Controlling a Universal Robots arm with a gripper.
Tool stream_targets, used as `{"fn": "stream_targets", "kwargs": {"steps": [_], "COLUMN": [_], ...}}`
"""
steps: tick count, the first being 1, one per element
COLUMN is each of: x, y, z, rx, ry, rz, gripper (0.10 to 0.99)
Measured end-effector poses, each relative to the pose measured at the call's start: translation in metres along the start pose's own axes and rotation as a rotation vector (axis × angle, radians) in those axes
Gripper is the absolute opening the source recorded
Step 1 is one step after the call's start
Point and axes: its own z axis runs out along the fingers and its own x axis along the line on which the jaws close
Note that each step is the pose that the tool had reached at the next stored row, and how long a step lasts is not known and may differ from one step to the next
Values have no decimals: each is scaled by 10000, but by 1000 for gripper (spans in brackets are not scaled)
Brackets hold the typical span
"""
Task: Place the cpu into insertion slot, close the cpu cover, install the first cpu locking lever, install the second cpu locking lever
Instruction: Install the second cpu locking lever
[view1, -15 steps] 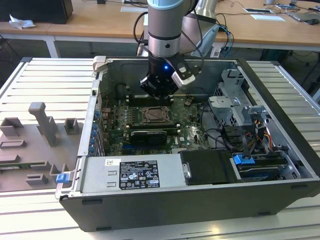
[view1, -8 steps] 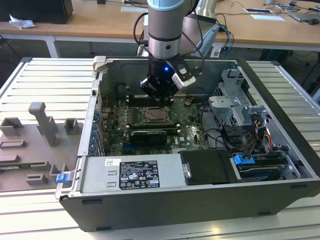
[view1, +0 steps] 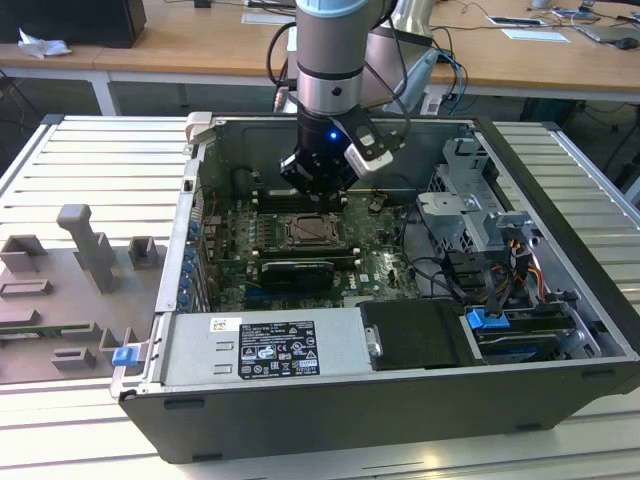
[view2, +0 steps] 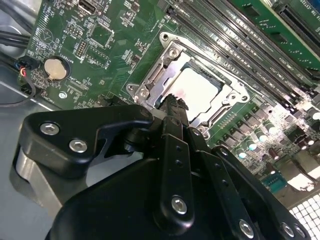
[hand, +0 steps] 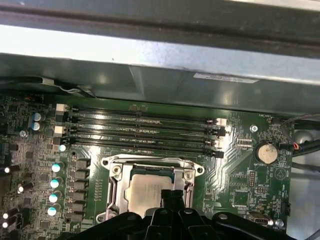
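Observation:
The cpu (view2: 199, 91) (hand: 145, 192) is a pale silvery square lying flat in the insertion slot (view1: 310, 232) on the green motherboard. The cpu cover (view2: 167, 60) (hand: 150, 164), a silvery metal frame, lies down around the chip, and the chip shows through its window. My gripper (view1: 318, 203) (view2: 173, 101) (hand: 173, 196) hangs right over the socket's edge, shut, its black fingertips pressed together with nothing visible between them. The tip is at the frame beside the chip; contact is unclear. I cannot make out how the locking levers stand.
Long black memory slots (hand: 145, 131) run beside the socket. A coin battery (hand: 265, 152) sits to one side, and a black expansion card (view1: 295, 272) on the near side. The case walls, power supply (view1: 265, 350), drive cage (view1: 470, 215) and cables (view1: 440, 275) hem the board in.

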Motion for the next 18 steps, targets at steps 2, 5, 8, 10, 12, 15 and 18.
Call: {"fn": "stream_targets", "kwargs": {"steps": [2, 5, 8, 10, 12, 15, 18], "x": [2, 6, 12, 14, 14, 12, 13], "y": [-12, -62, -131, -156, -163, -167, -187], "z": [-1, -3, -5, -6, -22, -76, -93], "rx": [1, 1, 2, 1, 4, 2, 2], "ry": [0, 1, 0, 0, 2, 1, 0], "rz": [1, 2, 2, 1, 2, 1, 2], "gripper": [106, 106, 106, 106, 106, 106, 106]}}
